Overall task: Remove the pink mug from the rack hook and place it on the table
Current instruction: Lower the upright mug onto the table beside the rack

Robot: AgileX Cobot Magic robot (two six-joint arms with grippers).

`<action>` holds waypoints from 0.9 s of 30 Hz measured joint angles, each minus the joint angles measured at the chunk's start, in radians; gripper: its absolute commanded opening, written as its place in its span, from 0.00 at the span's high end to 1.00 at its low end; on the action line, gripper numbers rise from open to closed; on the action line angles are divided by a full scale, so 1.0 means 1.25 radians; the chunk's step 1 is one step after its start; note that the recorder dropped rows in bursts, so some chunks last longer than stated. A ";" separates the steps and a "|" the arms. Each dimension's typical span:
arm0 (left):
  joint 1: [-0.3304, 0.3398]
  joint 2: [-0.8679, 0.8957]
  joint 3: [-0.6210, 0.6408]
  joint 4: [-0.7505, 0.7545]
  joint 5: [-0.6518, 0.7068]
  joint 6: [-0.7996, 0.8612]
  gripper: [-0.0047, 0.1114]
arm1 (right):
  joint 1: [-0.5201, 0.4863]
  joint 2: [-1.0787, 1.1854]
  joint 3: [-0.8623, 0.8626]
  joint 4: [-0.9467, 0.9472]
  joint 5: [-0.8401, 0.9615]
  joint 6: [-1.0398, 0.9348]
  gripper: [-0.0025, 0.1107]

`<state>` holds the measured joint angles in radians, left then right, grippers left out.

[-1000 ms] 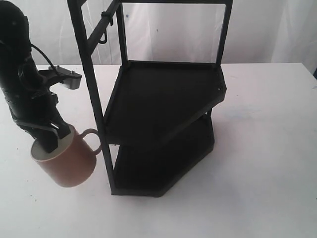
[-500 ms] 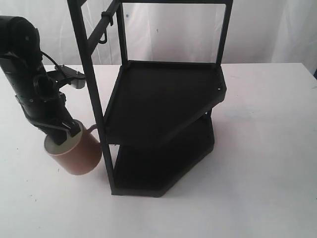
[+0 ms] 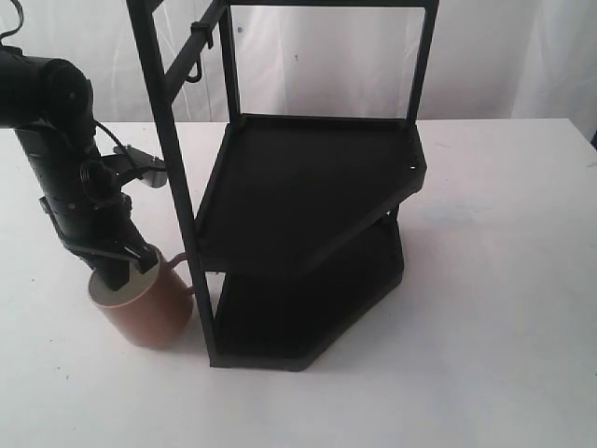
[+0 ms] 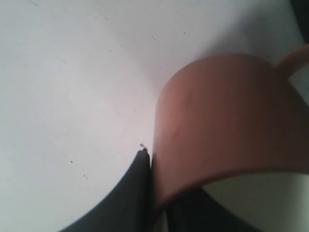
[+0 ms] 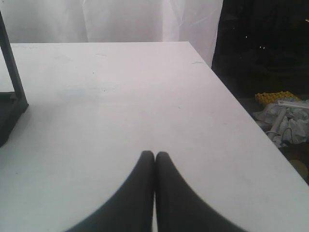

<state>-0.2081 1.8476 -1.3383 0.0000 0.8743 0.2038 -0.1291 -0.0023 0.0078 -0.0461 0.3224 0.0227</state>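
The pink mug (image 3: 149,313) is at the left foot of the black rack, low over or on the white table (image 3: 485,308); I cannot tell if its base touches. My left gripper (image 3: 126,266) is shut on the mug's rim, one finger outside the wall and one inside the cream interior. The left wrist view shows the pink mug (image 4: 227,121) close up, a black finger (image 4: 137,188) pressed against its outer wall, the handle pointing toward the rack. The rack hook (image 3: 194,73) hangs bare on the slanted top bar. My right gripper (image 5: 155,155) is shut and holds nothing above the table (image 5: 120,96).
The tall black two-shelf rack (image 3: 308,187) stands mid-table, its left post close beside the mug. In the right wrist view the table edge (image 5: 241,106) drops off to a dark floor with clutter (image 5: 285,111); a rack leg (image 5: 12,72) shows at the side.
My left arm has carried the mug to the right and lower, closer to the rack's left post, and the mug has turned more upright. The right gripper's state is unchanged.
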 measured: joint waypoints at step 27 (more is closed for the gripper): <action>-0.001 0.013 -0.004 -0.022 0.006 -0.005 0.69 | 0.000 0.000 0.000 0.000 0.000 0.012 0.98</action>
<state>-0.2098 1.8634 -1.3428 -0.0274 0.8820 0.1977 -0.1291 -0.0023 0.0078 -0.0461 0.3224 0.0382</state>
